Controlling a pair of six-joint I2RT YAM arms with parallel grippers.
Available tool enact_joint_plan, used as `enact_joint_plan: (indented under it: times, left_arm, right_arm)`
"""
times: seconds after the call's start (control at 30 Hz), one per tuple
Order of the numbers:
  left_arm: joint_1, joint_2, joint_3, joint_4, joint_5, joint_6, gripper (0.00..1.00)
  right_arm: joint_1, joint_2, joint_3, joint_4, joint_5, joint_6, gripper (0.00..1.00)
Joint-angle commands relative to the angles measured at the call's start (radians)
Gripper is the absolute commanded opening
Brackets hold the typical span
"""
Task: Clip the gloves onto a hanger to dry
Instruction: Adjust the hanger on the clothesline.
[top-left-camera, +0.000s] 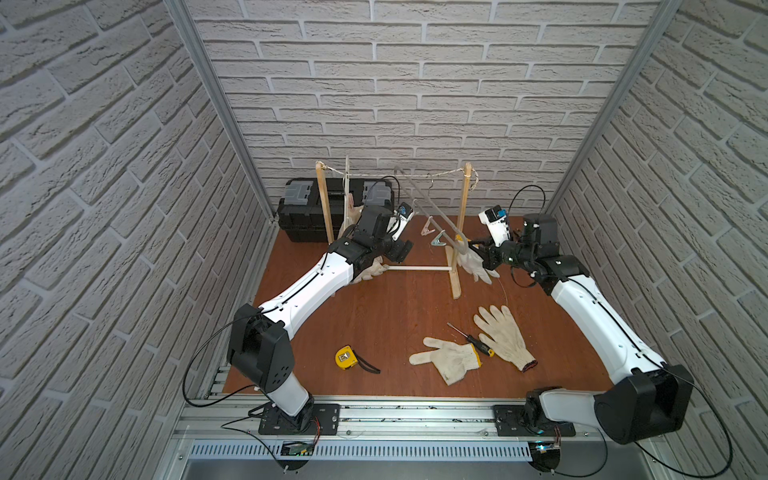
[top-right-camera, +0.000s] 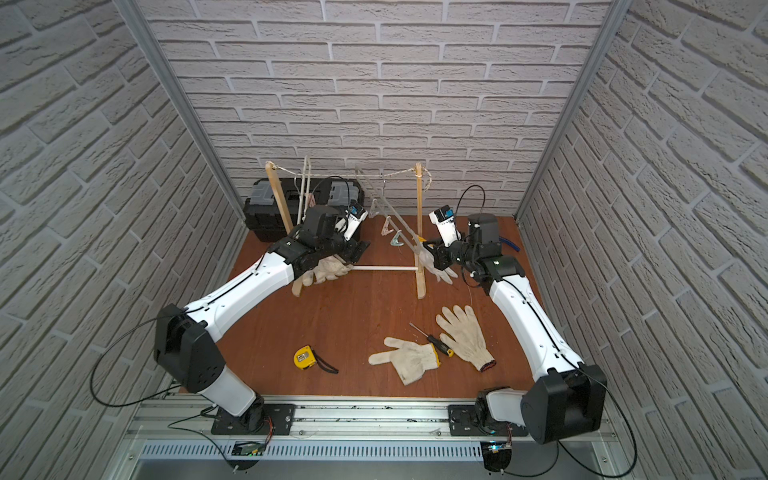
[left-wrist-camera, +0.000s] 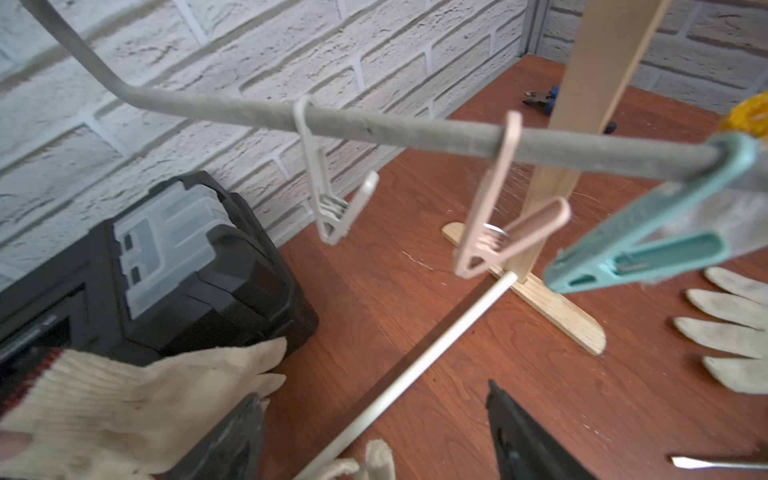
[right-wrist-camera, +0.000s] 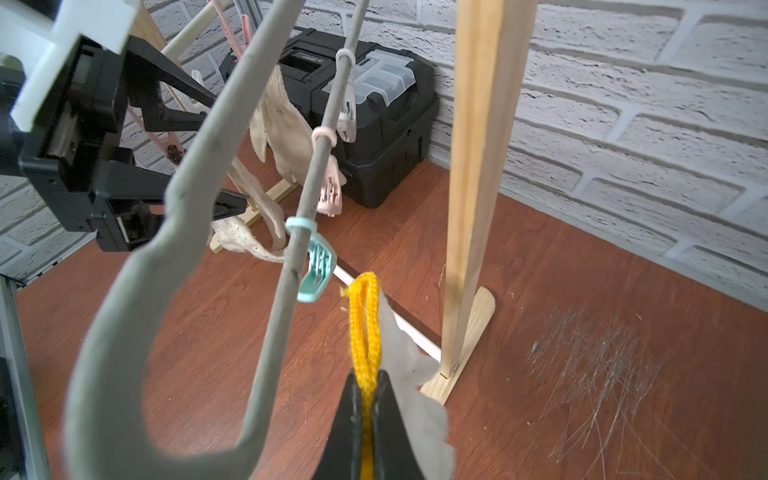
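Note:
A grey hanger (top-left-camera: 432, 212) hangs from the rack's string, its bar (left-wrist-camera: 415, 133) carrying a white clip (left-wrist-camera: 328, 199), a pink clip (left-wrist-camera: 494, 232) and a teal clip (right-wrist-camera: 316, 266). My right gripper (right-wrist-camera: 365, 376) is shut on the yellow cuff of a glove (top-left-camera: 473, 266), held right beside the teal clip. My left gripper (left-wrist-camera: 374, 399) is open with nothing between its fingers, just short of the bar. Another glove (top-right-camera: 328, 268) lies under the left wrist. In both top views a glove with a yellow cuff (top-left-camera: 451, 359) and a glove with a dark red cuff (top-left-camera: 503, 334) lie flat on the table.
A wooden rack (top-left-camera: 461, 232) with a white cross rod (left-wrist-camera: 415, 365) stands mid-table. A black toolbox (top-left-camera: 316, 208) sits at the back left. A yellow tape measure (top-left-camera: 346, 357) and a screwdriver (top-left-camera: 473, 340) lie near the front. One more glove (top-left-camera: 351, 212) hangs at the back left.

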Motion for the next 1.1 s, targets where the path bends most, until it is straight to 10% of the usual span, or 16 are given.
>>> enact_joint_plan:
  times: [0.0, 1.07]
  left_arm:
    - [0.029, 0.028, 0.056, 0.045, -0.043, 0.071, 0.85]
    - [0.056, 0.208, 0.146, 0.242, 0.081, 0.334, 0.87]
  right_arm:
    - [0.006, 0.046, 0.068, -0.016, -0.009, -0.007, 0.02]
    - [0.24, 0.181, 0.036, 0.4, 0.492, 0.389, 0.02]
